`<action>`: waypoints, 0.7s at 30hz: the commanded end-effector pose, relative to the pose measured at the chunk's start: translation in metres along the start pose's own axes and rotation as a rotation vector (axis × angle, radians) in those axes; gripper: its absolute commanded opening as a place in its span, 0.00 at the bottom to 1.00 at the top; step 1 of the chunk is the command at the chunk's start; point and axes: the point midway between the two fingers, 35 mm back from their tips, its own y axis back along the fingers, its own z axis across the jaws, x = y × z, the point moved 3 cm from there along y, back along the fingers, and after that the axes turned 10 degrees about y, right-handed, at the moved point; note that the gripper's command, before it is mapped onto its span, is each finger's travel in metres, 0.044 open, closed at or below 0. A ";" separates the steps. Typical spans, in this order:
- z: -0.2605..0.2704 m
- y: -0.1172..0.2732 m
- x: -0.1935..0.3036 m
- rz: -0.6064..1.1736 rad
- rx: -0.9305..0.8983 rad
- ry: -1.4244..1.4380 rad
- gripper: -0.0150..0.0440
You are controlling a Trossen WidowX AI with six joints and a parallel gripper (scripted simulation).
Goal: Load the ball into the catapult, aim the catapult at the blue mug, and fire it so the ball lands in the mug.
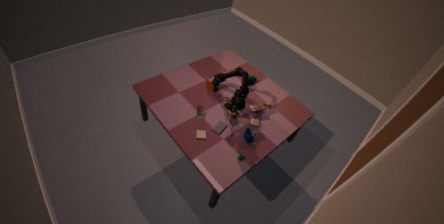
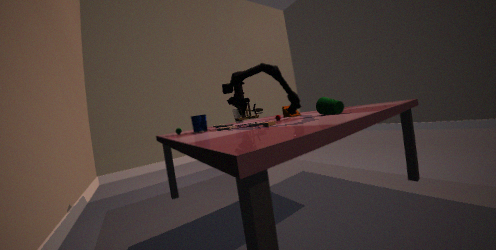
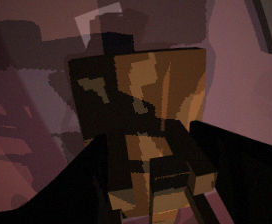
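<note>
The wooden catapult [image 1: 232, 113] [image 2: 253, 115] [image 3: 182, 85] is held just off the table below the arm. My gripper [image 3: 148, 135] points down at it and is shut on its block-like middle part, one dark finger on each side. The blue mug [image 1: 249, 136] [image 2: 199, 123] stands apart from the catapult, nearer the table edge. A small green ball [image 1: 240, 157] [image 2: 178, 131] lies beyond the mug near that edge. A small red ball [image 2: 278, 117] shows on the table in the exterior view. Whether a ball sits in the catapult's cup cannot be told.
A big green cylinder [image 1: 251, 80] [image 2: 328, 106] lies behind the arm. An orange object [image 1: 210, 85] [image 2: 290, 112] is by the arm's base. A grey tile [image 1: 219, 128] [image 3: 268, 25], pale tiles [image 1: 201, 134] [image 1: 255, 123] and a greyish cylinder [image 1: 201, 112] lie around the catapult.
</note>
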 end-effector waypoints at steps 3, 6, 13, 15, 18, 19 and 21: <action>-0.001 -0.008 0.000 -0.007 0.000 -0.009 0.25; -0.001 -0.013 0.000 -0.007 -0.001 -0.009 0.25; 0.000 -0.025 0.000 -0.007 -0.001 -0.009 0.25; 0.000 -0.028 0.000 -0.007 -0.002 -0.010 0.25; 0.000 -0.028 0.000 0.000 -0.001 -0.002 0.25; 0.000 -0.028 0.000 0.000 -0.001 -0.002 0.25; 0.000 -0.028 0.000 0.000 -0.001 -0.002 0.25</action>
